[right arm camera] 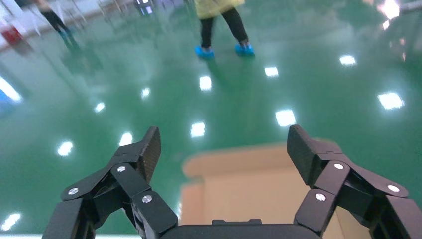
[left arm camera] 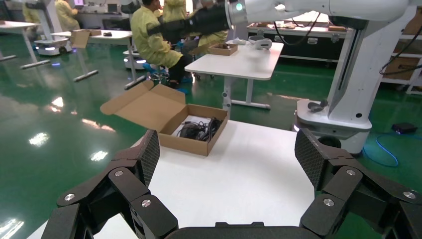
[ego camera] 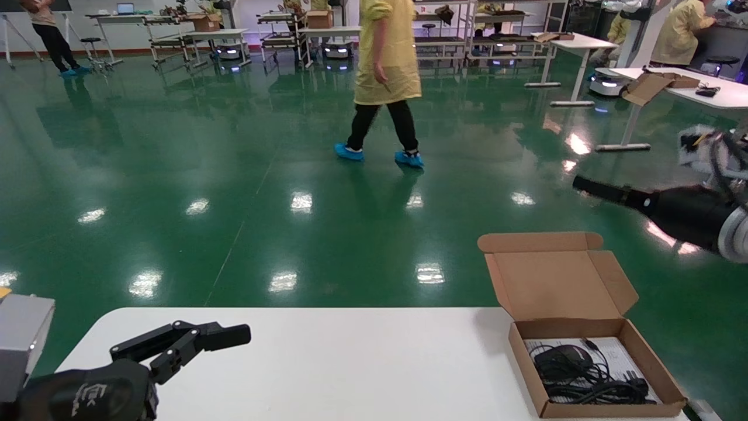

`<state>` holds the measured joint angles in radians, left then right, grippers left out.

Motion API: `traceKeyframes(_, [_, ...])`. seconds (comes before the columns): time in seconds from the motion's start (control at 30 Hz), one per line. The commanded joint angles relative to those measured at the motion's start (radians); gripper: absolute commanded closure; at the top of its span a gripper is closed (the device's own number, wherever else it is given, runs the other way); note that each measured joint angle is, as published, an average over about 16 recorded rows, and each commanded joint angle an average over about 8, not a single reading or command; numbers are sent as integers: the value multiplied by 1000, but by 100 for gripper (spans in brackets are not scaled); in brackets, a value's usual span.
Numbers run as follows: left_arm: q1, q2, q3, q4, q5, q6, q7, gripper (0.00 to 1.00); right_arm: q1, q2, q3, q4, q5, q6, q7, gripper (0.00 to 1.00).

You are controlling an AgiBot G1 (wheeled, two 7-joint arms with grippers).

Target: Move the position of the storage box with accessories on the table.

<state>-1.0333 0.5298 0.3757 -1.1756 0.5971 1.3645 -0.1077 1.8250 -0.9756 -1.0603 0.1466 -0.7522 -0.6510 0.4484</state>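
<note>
The storage box (ego camera: 529, 374) of brown cardboard sits near the right back corner of the white table (ego camera: 350, 362), its flap lid (ego camera: 555, 275) standing open. Inside lie the accessories: a black mouse with coiled cable (ego camera: 575, 371) on a white leaflet (ego camera: 622, 351). My right gripper (ego camera: 584, 187) hangs open in the air above and behind the lid; in the right wrist view the right gripper (right arm camera: 224, 144) shows the blurred lid (right arm camera: 249, 184) below it. Far to the left of the box, my left gripper (ego camera: 231, 336) is open and empty high above the table. From the left wrist view, the left gripper (left arm camera: 229, 154) faces the box (left arm camera: 191, 142).
A person in a yellow coat (ego camera: 385, 76) walks across the green floor beyond the table. White desks (ego camera: 701, 88) stand at the far right. A grey block (ego camera: 23, 333) sits at the left edge. My white body (left arm camera: 366, 59) rises beside the table.
</note>
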Motion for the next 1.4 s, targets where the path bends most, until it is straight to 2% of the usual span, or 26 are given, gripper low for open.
traceKeyframes(0.03, [0, 0, 0, 0, 0, 0, 0, 0, 5, -2, 9, 4, 13, -2, 0, 0])
traceKeyframes(0.3, [0, 0, 0, 0, 0, 0, 0, 0, -40, 18, 38, 56, 0, -44, -13, 0])
traceKeyframes(1.4, [0, 0, 0, 0, 0, 0, 0, 0, -451, 218, 468, 682, 12, -507, -156, 0])
